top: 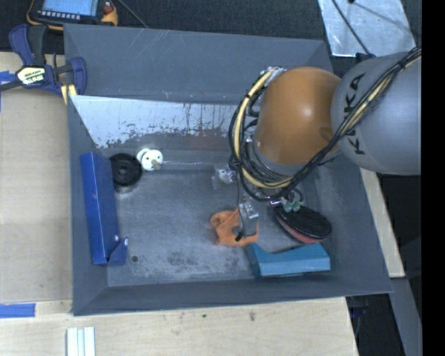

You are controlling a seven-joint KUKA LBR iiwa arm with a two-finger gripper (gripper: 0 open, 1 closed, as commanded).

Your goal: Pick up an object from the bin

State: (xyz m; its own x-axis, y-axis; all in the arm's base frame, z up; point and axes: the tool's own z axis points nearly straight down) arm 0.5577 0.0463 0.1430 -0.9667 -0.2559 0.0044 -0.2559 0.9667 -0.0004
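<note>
My gripper (245, 216) hangs low in the middle right of the bin, under the arm's wrist. Its tip is right over a small orange crumpled thing (224, 227) lying on the bin floor, and seems to touch that thing's right side. A blue rectangular block (291, 260) lies just below and to the right of it, against the front wall. A flat black oval thing with a red rim (305, 224) rests to the gripper's right, partly hidden by cables.
A long blue bar (97, 205) lies along the left wall. Near the back left sit a black round cap (124, 170) and a small white and yellow piece (149, 159). The arm and its orange cover hide the right back of the bin.
</note>
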